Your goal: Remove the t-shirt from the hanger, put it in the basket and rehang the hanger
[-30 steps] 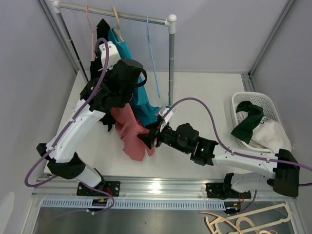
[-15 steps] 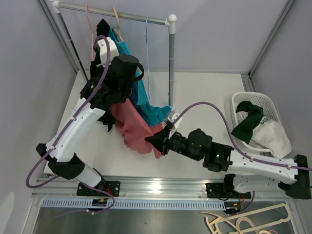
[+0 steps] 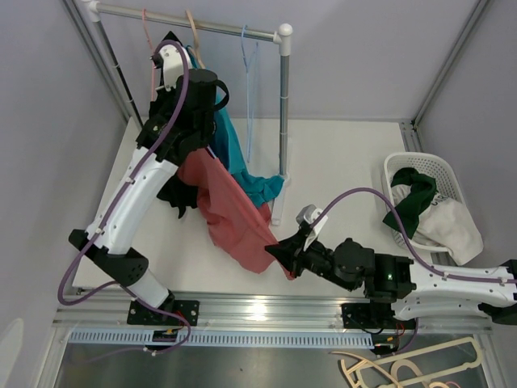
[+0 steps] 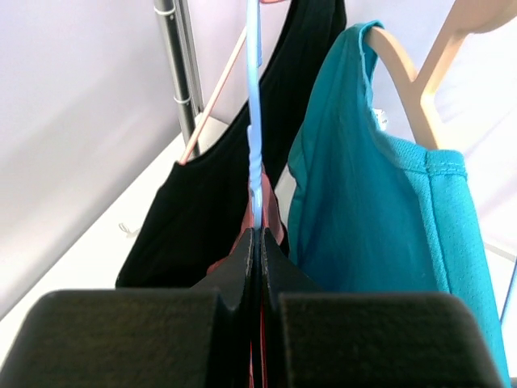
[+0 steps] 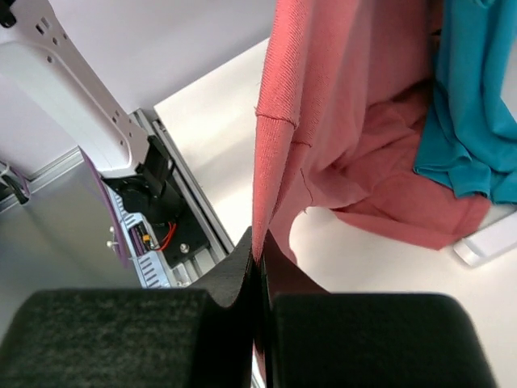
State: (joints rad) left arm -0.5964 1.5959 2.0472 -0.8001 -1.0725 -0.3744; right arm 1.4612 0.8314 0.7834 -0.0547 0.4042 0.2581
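The red t-shirt [image 3: 230, 214] stretches from under my left arm down toward the table's near edge. My right gripper [image 3: 279, 252] is shut on its lower hem, and in the right wrist view the red cloth [image 5: 339, 97] runs taut up from the shut right gripper [image 5: 258, 250]. In the left wrist view my left gripper [image 4: 258, 234] is shut on the stem of a light-blue hanger [image 4: 255, 145], with red fabric showing at the jaws. From above, the left gripper is buried among the hanging clothes.
A teal shirt [image 3: 242, 174] on a beige hanger [image 4: 412, 89] and a black shirt [image 4: 194, 218] on a pink hanger hang beside the red one. The rack rail [image 3: 202, 23] and post [image 3: 283, 105] stand behind. A white basket [image 3: 448, 174] of clothes sits right.
My right gripper shut on the red t-shirt's hem and drew back toward the near edge, pulling the shirt out long. The left arm moved toward the rail.
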